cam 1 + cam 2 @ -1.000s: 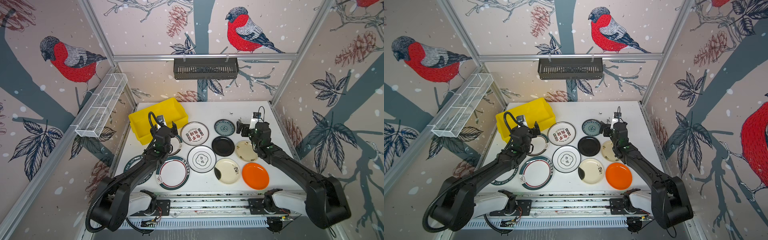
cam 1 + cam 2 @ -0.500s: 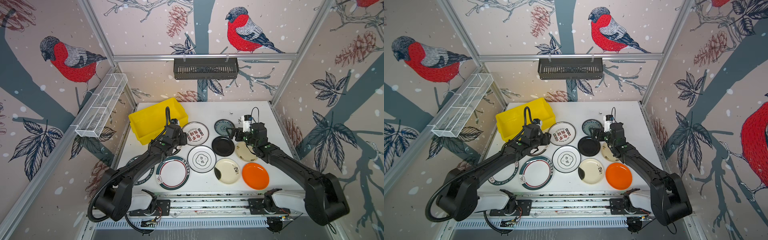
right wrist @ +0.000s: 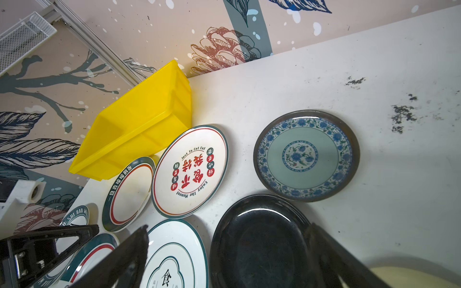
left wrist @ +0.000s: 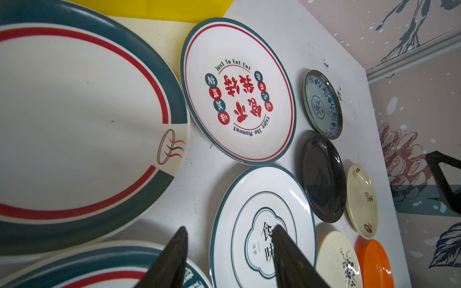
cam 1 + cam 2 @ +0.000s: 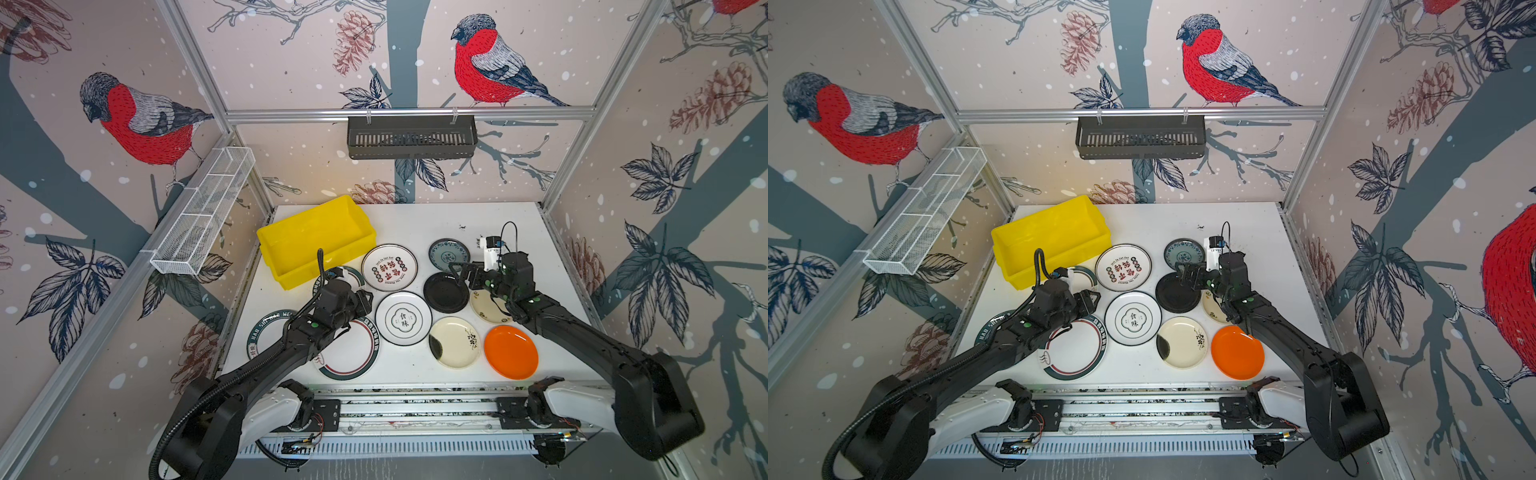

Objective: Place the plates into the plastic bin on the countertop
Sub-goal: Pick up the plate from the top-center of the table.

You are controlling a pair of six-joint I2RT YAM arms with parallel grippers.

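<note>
Looks like the opening step, with no pick-up made yet: shows the plastic bin (image 5: 309,232) empty and all ten plates flat on the countertop (image 5: 415,224), spread on the robot's side of the bin and off to its right. Finds the left gripper (image 5: 365,297) just off the bin's near corner, jaws part-way apart and pinching nothing, hanging over the gap between the big green-rimmed plate (image 5: 353,353) and the white plate with the flower outline (image 5: 404,318). Finds the right gripper (image 5: 461,274) well to the right of the bin, jaws spread wide and empty, poised over the black plate (image 5: 445,292). Calls next, most likely, for slipping one finger under a rim, closing on that edge, then lifting and carrying to the bin. Needs care with shallow rims lying close to neighbouring plates.
</note>
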